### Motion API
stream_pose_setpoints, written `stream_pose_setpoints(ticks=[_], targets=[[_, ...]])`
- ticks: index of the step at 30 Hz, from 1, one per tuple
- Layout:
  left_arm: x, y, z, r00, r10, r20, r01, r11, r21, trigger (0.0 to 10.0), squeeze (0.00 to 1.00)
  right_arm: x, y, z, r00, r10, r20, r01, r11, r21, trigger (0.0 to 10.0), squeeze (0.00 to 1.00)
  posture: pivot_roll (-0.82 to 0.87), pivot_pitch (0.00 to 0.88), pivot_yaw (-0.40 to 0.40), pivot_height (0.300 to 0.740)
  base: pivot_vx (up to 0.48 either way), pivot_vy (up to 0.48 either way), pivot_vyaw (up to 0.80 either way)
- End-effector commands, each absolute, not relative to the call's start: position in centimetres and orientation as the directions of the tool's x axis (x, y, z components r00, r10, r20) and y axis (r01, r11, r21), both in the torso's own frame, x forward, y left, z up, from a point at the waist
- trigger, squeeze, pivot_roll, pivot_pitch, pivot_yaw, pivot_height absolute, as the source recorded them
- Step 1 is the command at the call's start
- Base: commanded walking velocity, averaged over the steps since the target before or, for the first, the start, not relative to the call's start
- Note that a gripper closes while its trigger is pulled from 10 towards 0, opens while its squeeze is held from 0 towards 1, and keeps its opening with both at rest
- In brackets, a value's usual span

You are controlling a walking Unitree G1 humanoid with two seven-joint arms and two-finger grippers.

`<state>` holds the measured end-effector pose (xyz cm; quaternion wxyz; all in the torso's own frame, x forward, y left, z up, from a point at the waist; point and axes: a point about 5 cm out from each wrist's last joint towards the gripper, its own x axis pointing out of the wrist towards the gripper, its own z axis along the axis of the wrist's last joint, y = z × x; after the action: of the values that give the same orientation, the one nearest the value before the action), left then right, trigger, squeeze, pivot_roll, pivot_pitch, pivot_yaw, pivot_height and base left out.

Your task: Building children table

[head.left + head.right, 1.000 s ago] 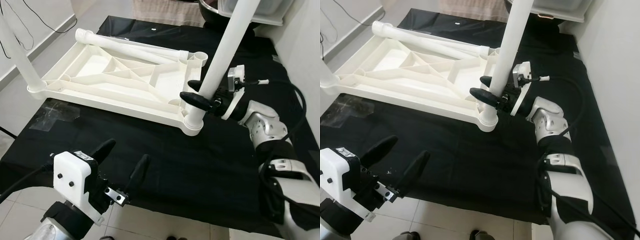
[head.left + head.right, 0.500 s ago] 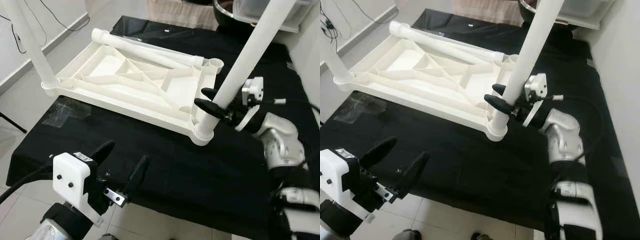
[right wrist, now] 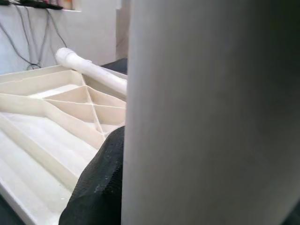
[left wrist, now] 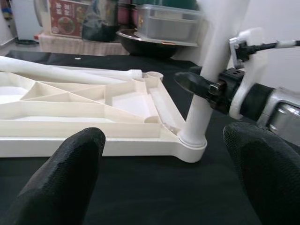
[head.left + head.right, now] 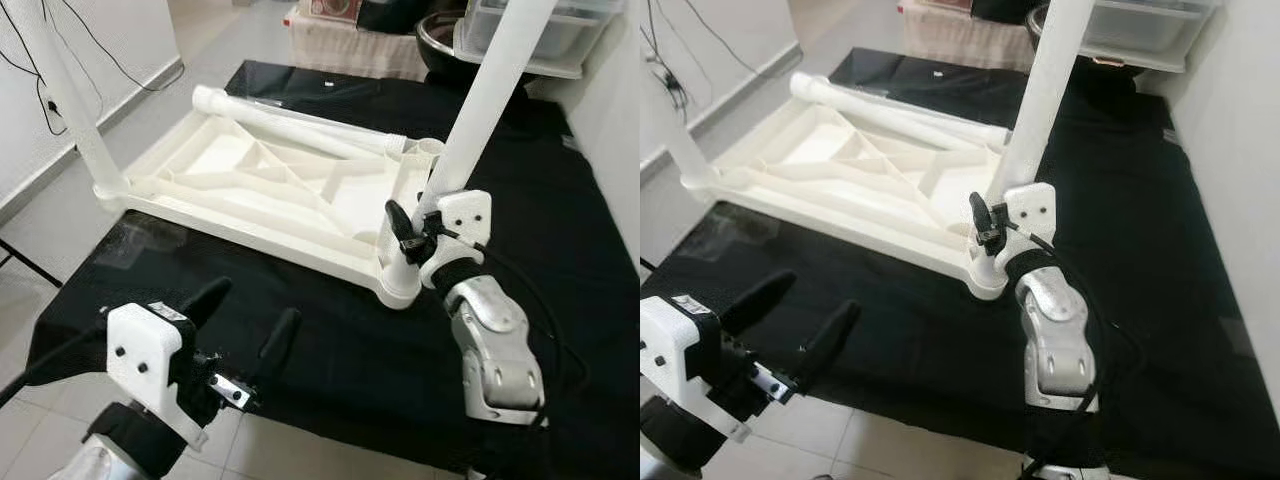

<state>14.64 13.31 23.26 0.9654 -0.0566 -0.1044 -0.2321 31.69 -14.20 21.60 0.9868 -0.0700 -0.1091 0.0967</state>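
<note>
Right gripper (image 5: pixel 415 232) clamped on upright table leg (image 5: pixel 470 130)
Its jaws grip the leg just above the tabletop (image 5: pixel 250 185) corner socket; left gripper (image 5: pixel 245 325) jaws apart, nearer.

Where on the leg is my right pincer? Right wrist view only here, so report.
Observer: The right pincer is shut on the upright leg, just above the tabletop's near corner socket.
Operator: Report the left pincer.
Observer: The left pincer is open and holds nothing, above the black table's near edge.
Operator: Name any other standing leg.
Observer: One other leg stands at the tabletop's left corner.
</note>
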Motion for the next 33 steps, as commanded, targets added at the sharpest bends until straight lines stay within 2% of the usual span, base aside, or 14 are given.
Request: stream_pose_setpoints(ticks=[1,2,3,4,6,7,13,18,21,22,24,25,26,33], targets=[[14.6,13.4,23.0,0.875,-0.437,0.210,0.459,0.886,-0.068,10.0,0.00,31.9,-15.6,19.3,0.989,0.124,0.076,-0.098,0.954,-0.283,0.0,0.00,0.19,0.213,-0.094,0.740,0.000,0.000,0.00],[14.6,13.3,23.0,0.874,-0.439,0.209,0.462,0.884,-0.071,10.0,0.00,31.8,-15.5,19.7,0.993,0.098,0.063,-0.077,0.955,-0.286,7.6,0.00,0.18,0.217,-0.091,0.740,0.000,0.000,0.00],[14.6,13.3,23.0,0.874,-0.439,0.209,0.462,0.884,-0.071,10.0,0.00,31.8,-15.5,19.7,0.993,0.098,0.063,-0.077,0.955,-0.286,7.6,0.00,0.18,0.217,-0.091,0.740,0.000,0.000,0.00],[14.6,13.3,23.0,0.873,-0.441,0.209,0.463,0.883,-0.073,10.0,0.00,31.9,-15.6,19.9,0.994,0.090,0.061,-0.070,0.958,-0.278,10.0,0.09,0.18,0.217,-0.091,0.740,0.000,0.000,0.00],[14.6,13.3,23.0,0.872,-0.442,0.209,0.465,0.882,-0.074,10.0,0.00,32.0,-15.6,20.0,0.993,0.102,0.056,-0.082,0.956,-0.280,10.0,0.09,0.18,0.217,-0.090,0.740,0.000,0.000,0.00],[14.6,13.2,23.0,0.872,-0.443,0.208,0.465,0.882,-0.074,10.0,0.00,32.2,-16.0,20.5,0.993,0.090,0.072,-0.068,0.962,-0.265,10.0,1.00,0.18,0.217,-0.091,0.740,0.000,0.000,0.00],[14.6,13.1,23.0,0.872,-0.443,0.209,0.467,0.881,-0.076,10.0,0.00,32.9,-18.8,21.2,0.996,0.007,0.083,0.017,0.958,-0.285,10.0,1.00,0.18,0.220,-0.092,0.740,0.000,0.000,0.00],[14.6,13.0,23.0,0.869,-0.447,0.210,0.472,0.877,-0.087,10.0,0.00,32.2,-25.8,21.9,0.963,-0.254,0.093,0.270,0.886,-0.378,10.0,1.00,0.16,0.223,-0.083,0.740,0.000,0.000,0.00],[14.6,13.0,23.0,0.869,-0.448,0.209,0.474,0.876,-0.089,10.0,0.00,31.9,-26.8,21.9,0.955,-0.284,0.085,0.294,0.872,-0.390,10.0,1.00,0.16,0.224,-0.083,0.740,0.000,0.000,0.00],[14.7,13.0,23.0,0.869,-0.449,0.209,0.474,0.876,-0.089,10.0,0.00,31.8,-26.8,21.7,0.957,-0.281,0.071,0.285,0.873,-0.395,10.0,0.95,0.16,0.222,-0.081,0.740,0.000,0.000,0.00],[14.7,13.0,23.0,0.869,-0.449,0.209,0.474,0.876,-0.089,10.0,0.00,31.8,-26.8,21.7,0.957,-0.281,0.071,0.285,0.873,-0.395,10.0,0.95,0.16,0.222,-0.081,0.740,0.000,0.000,0.00],[14.7,13.0,23.0,0.869,-0.450,0.208,0.475,0.876,-0.089,10.0,0.00,31.6,-26.8,21.4,0.957,-0.284,0.059,0.283,0.872,-0.400,10.0,0.59,0.16,0.222,-0.081,0.740,0.000,0.000,0.00],[14.7,13.0,23.1,0.869,-0.449,0.208,0.474,0.876,-0.088,10.0,0.00,31.2,-27.0,20.7,0.953,-0.300,0.031,0.287,0.870,-0.402,10.0,0.00,0.16,0.220,-0.083,0.740,0.000,0.000,0.00],[14.9,13.0,23.2,0.865,-0.458,0.205,0.480,0.875,-0.069,10.0,0.00,29.7,-25.9,18.6,0.961,-0.273,-0.049,0.242,0.911,-0.334,10.0,0.00,0.14,0.214,-0.081,0.740,0.000,0.000,0.00]])
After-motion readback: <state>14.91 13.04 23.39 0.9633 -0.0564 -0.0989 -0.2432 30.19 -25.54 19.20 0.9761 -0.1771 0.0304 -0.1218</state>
